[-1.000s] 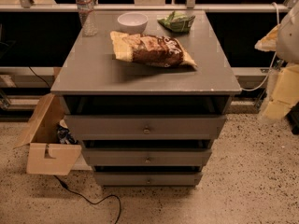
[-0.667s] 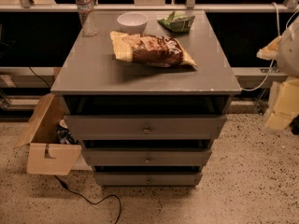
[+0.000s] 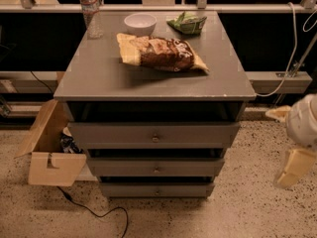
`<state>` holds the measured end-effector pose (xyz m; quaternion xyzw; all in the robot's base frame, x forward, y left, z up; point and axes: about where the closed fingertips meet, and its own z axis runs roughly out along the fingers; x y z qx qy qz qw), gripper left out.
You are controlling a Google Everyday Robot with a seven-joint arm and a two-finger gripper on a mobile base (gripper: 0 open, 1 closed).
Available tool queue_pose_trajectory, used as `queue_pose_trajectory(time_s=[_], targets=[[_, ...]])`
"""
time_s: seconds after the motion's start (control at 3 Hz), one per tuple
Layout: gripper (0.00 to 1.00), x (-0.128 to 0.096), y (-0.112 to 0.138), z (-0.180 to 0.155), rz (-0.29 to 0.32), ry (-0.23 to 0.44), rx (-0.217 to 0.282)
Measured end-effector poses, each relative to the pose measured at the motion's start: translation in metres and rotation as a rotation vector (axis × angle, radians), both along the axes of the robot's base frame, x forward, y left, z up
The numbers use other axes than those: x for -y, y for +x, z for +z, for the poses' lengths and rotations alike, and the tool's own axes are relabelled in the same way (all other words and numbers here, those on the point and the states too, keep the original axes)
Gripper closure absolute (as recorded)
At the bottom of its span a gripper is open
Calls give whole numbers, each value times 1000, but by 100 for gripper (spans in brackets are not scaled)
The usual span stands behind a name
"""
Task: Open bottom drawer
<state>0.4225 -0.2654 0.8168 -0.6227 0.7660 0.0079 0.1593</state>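
The biggest thing is the grey bench (image 3: 99,73), a square cabinet with a flat top and three drawers at its front, standing on a speckled stone floor (image 3: 237,217). To the left of it, on the floor, lies an open brown cardboard box (image 3: 47,143), just beside the cabinet's side. The widest grey drawer front (image 3: 198,134) is on top, the mid-sized grey drawer front (image 3: 198,167) is below it, and the bottom drawer (image 3: 129,190), the narrowest grey flat front, is lowest, near the floor. It does not stand out in front of the one above it and seems to be closed. On the bench top lies a large yellow and brown snack bag (image 3: 161,52), flat, near the middle. The cream-coloured claw (image 3: 290,168) hangs at the right edge of the view, well apart from the bench. It is open; it touches nothing. At the back left corner stands a clear plastic bottle (image 3: 91,10), then a white round bowl (image 3: 140,23), then a small green packet (image 3: 187,23). A thin black cable (image 3: 99,213) runs over the floor. The small round metal knob (image 3: 157,192) sits at the centre of the bottom drawer.
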Motion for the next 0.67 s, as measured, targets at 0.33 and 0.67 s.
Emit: queue_pose_trajectory(time_s=[0.33,0.67], targets=[[0,7,4,-74,-11,111,-29],[0,6,4,-80,-15,104,-37]])
